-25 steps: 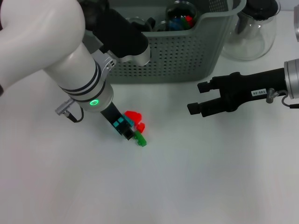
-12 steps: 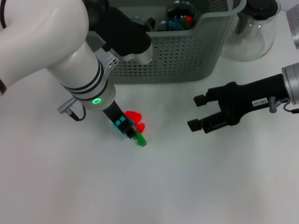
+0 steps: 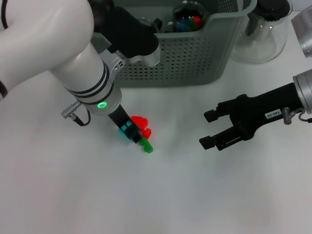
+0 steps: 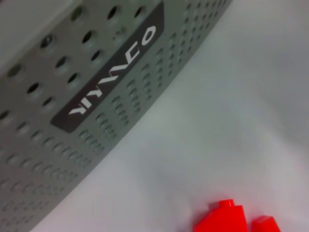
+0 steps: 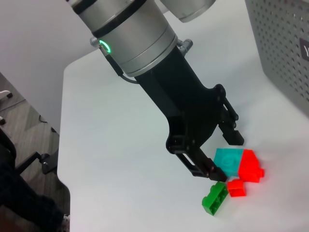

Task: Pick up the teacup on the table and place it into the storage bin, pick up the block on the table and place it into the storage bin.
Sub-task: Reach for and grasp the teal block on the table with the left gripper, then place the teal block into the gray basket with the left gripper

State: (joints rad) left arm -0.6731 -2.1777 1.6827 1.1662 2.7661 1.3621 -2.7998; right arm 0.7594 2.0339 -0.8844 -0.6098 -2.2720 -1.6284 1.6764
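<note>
The blocks lie in a small cluster on the white table: a teal block (image 3: 127,127), two red blocks (image 3: 140,120) (image 5: 251,166) and a green block (image 3: 146,146). My left gripper (image 3: 132,134) is down at the cluster, open, with its fingers (image 5: 208,169) either side of the teal block (image 5: 228,162). The red blocks (image 4: 222,218) also show in the left wrist view. Behind them stands the storage bin (image 3: 195,53), with a clear glass cup (image 3: 187,14) holding coloured pieces inside it. My right gripper (image 3: 207,129) hovers open to the right, holding nothing.
A clear glass jug (image 3: 263,34) stands to the right of the bin. The bin's perforated wall with its black label (image 4: 111,82) is close behind the blocks. The table's edge (image 5: 65,159) and a chair base beyond it show in the right wrist view.
The right gripper has drifted toward the table's front, still open. The left arm shifted slightly; its gripper stays at the blocks, which have not moved.
</note>
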